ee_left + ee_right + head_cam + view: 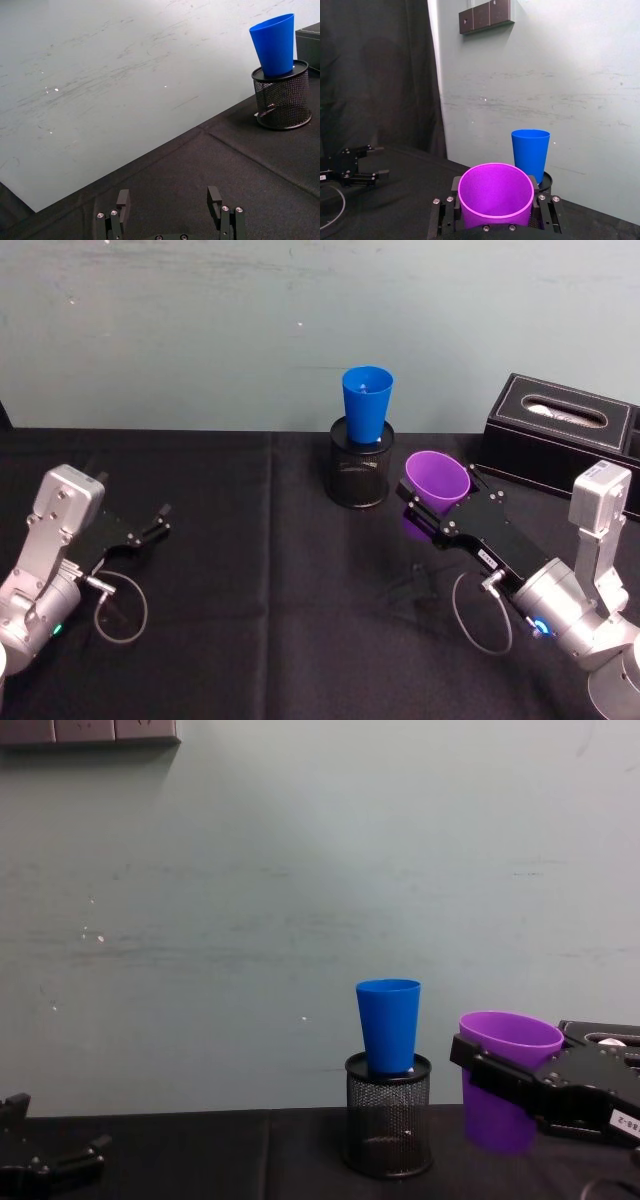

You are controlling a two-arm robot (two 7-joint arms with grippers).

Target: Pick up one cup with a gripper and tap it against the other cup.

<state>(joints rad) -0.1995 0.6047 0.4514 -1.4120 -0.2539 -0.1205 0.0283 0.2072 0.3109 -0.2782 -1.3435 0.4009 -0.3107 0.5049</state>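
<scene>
A black-clothed table [250,600] stands before a pale wall [200,330], with a dark curtain [375,75] beside that wall. The mesh holder [358,478] carries the blue cup [367,405]. Just right of the holder, the right gripper [436,498] clamps the purple cup [437,476], apart from the blue one. Far left of the holder, the left gripper [158,520] idles, fingers spread.

I work in a robot lab or test room. My table [250,570] is draped in plain black cloth, the wall [200,330] behind it is bare, pale and scuffed, and a black curtain [375,75] hangs at one side. A mesh pen holder [358,480] and a dark tissue box [540,440] are office oddments. The dark strip [486,15] high on the wall may be sockets.
</scene>
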